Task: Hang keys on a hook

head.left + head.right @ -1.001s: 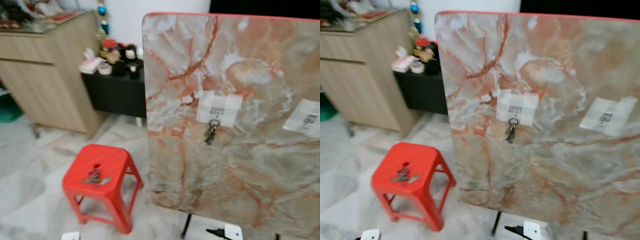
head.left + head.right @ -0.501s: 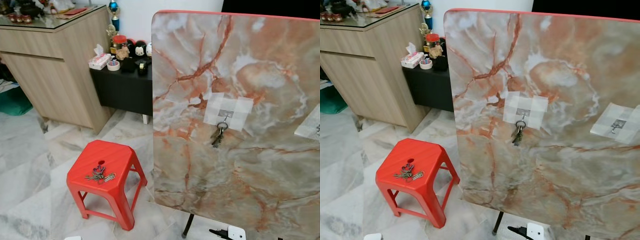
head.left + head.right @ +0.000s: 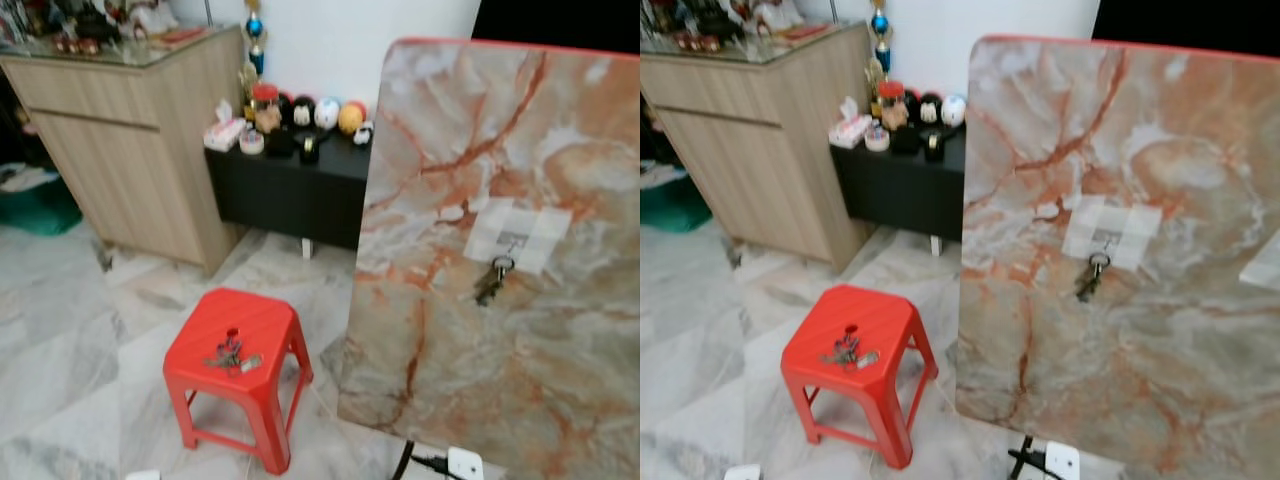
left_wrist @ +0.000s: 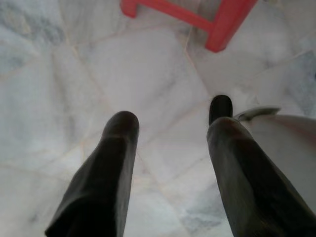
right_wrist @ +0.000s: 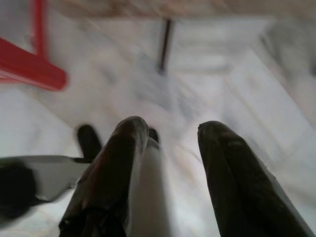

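Fingers apart on both grippers, hanging idle. View swung left: stool with keys now 11 o'clock; pickup likely next.

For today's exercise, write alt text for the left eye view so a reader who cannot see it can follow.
A bunch of keys lies on a red plastic stool on a marble floor, left of an upright marble-patterned board. Another set of keys hangs from a taped hook on the board. Behind stand a wooden cabinet and a low black shelf with trinkets.
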Motion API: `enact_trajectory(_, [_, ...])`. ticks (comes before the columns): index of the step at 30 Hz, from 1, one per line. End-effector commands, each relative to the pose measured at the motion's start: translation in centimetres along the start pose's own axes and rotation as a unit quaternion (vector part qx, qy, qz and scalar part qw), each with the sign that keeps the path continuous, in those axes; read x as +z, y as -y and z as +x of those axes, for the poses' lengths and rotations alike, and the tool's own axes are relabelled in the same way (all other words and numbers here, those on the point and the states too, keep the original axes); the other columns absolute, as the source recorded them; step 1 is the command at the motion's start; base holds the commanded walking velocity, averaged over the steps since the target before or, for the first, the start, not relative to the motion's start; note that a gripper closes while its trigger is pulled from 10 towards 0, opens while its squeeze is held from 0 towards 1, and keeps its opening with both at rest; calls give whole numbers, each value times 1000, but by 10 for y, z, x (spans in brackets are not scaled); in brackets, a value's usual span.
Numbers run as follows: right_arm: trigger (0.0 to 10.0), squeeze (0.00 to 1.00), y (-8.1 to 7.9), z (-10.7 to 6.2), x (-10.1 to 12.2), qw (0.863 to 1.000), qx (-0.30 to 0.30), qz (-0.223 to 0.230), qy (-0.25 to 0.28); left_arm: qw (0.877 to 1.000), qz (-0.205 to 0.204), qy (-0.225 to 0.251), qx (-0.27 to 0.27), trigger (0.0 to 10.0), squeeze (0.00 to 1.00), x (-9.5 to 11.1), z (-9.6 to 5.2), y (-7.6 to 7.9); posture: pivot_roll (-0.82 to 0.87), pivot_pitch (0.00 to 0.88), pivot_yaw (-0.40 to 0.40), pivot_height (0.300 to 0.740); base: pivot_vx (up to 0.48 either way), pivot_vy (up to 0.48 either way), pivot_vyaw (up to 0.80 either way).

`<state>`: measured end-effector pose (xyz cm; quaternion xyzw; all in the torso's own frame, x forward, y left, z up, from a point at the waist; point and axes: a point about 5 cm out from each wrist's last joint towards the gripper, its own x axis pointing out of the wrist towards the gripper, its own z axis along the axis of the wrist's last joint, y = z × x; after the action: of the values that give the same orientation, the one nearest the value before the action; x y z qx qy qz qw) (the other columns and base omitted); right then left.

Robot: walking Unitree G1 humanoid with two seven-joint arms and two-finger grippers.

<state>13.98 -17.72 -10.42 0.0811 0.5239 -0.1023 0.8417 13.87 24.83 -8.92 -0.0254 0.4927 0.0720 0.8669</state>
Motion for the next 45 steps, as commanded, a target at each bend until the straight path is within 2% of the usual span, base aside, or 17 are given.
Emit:
enact_trajectory(1, [10000,0,-6,0,3,1000,6,6,3,1000,2,-18,13,10000,0,-10,-3,-9,35,0,-14,740,0,480,0])
enact_trajectory(35, [10000,0,-8,1,6,1000,13,2,6,1000,8,-17,15,10000,0,-7,-3,-10,53,0,-19,740,0,480,0])
enact_trajectory(41, [10000,0,-13,1,5,1000,21,-11,0,1000,10,-12,25,10000,0,-5,-3,-14,105,0,-55,740,0,134,0])
enact_trajectory(45, [10000,0,-19,1,7,999,33,-27,2,999,-5,-5,39,10000,0,-2,-4,-19,163,0,-110,740,0,0,0])
